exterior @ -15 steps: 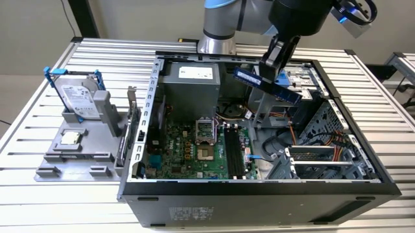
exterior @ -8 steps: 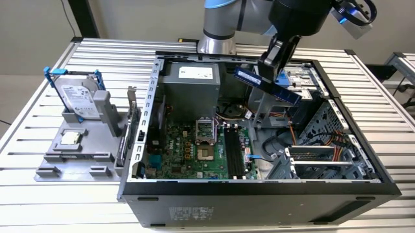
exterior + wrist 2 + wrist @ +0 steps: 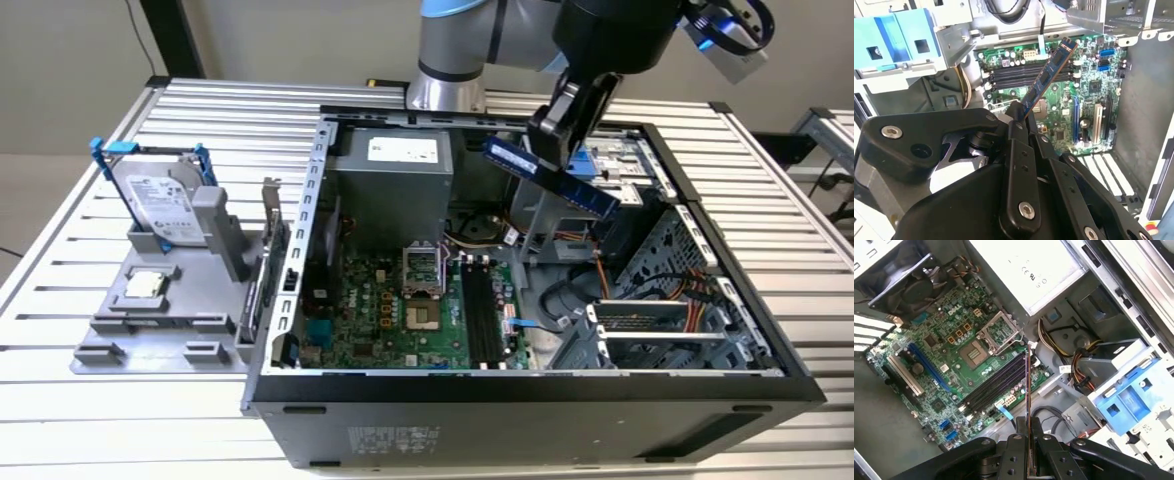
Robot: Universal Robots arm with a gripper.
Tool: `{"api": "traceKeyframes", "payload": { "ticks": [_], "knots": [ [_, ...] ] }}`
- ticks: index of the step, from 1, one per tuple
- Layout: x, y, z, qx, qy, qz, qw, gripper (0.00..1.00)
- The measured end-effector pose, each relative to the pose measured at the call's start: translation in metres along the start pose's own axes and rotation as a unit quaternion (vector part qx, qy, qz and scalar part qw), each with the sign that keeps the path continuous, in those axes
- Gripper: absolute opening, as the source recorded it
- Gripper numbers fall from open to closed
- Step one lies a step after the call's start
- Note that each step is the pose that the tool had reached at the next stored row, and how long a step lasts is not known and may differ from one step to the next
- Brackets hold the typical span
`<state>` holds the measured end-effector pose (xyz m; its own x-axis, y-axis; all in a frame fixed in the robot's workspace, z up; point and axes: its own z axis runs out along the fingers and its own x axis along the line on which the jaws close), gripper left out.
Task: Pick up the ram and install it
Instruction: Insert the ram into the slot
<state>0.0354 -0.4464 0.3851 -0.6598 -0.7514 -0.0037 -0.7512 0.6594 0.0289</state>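
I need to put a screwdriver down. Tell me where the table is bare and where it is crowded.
Bare table slats lie at the exterior view's left, in front of the grey holder and behind it. Inside the case it is crowded: cables, the green board, and the gripper holding the ram above.

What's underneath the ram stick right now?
The ram hangs in the tool above the open case; the motherboard and its empty black slots lie below. The tool covers the ram's gripped end.

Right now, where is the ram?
The ram is held in the gripper, tilted in mid-air above the open computer case, to the exterior view's right of the power supply and not yet in the motherboard's black slots.
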Motion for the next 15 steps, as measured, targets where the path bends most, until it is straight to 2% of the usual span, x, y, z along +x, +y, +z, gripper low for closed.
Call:
{"api": "traceKeyframes", "payload": {
  "ticks": [8,15],
  "knots": [
    [0.0,0.0,0.0,0.0001,-0.0007,0.024,0.99972,0.0],
    [0.0,0.0,0.0,0.0002,-0.0013,0.044,0.99902,0.0]
  ]
}}
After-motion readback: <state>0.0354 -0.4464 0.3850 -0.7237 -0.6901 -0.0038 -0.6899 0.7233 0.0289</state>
